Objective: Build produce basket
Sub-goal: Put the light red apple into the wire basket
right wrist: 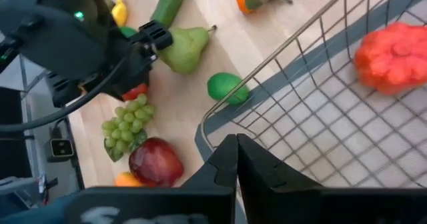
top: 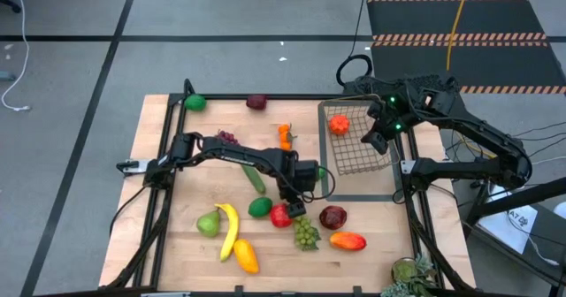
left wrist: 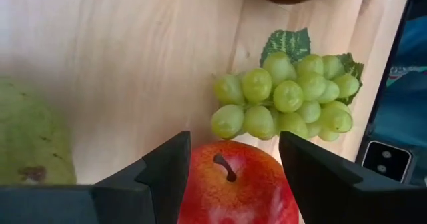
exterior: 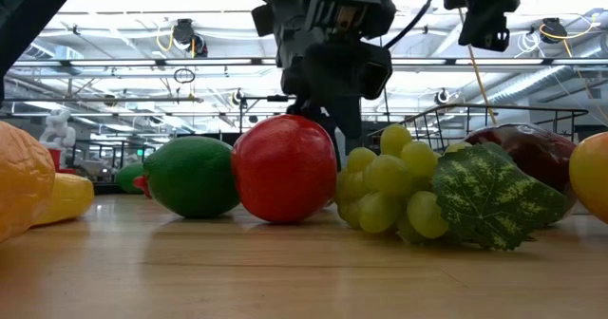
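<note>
At table centre, left gripper [top: 285, 210] low over red apple [top: 281, 215]; fingers [left wrist: 167, 174] still above apple, not touching it, apple on wood. Green grapes [top: 306, 233] just beside apple at 4 o'clock, lime [top: 259, 207] touching it at 9 o'clock. Dark red apple [top: 333, 217] near, at 3 o'clock. Wire basket [top: 371, 166] at table's 2 o'clock, one orange-red fruit [top: 339, 124] inside. Right gripper [top: 378, 138] above basket's right rim, fingers pressed together, holding nothing.
</note>
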Action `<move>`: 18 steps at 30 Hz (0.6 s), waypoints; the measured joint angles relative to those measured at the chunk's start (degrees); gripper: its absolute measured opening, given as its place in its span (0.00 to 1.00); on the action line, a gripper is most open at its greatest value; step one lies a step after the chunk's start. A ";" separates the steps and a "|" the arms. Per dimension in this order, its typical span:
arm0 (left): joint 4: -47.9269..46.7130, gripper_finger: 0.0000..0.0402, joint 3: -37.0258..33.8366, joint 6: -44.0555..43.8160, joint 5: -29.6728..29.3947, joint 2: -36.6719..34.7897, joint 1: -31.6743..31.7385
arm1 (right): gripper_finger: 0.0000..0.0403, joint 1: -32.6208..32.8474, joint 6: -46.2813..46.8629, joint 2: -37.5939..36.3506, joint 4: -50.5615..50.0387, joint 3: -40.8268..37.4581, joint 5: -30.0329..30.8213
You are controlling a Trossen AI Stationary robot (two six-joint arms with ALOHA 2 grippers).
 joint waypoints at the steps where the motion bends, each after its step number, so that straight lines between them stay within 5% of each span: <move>1: -0.01 0.57 0.00 0.23 0.00 0.00 0.04 | 0.00 0.01 0.02 -0.05 -0.32 0.01 -0.02; 18: 1.30 0.57 0.04 4.36 8.48 1.40 1.34 | 0.00 0.01 0.35 -3.50 -2.85 0.02 0.04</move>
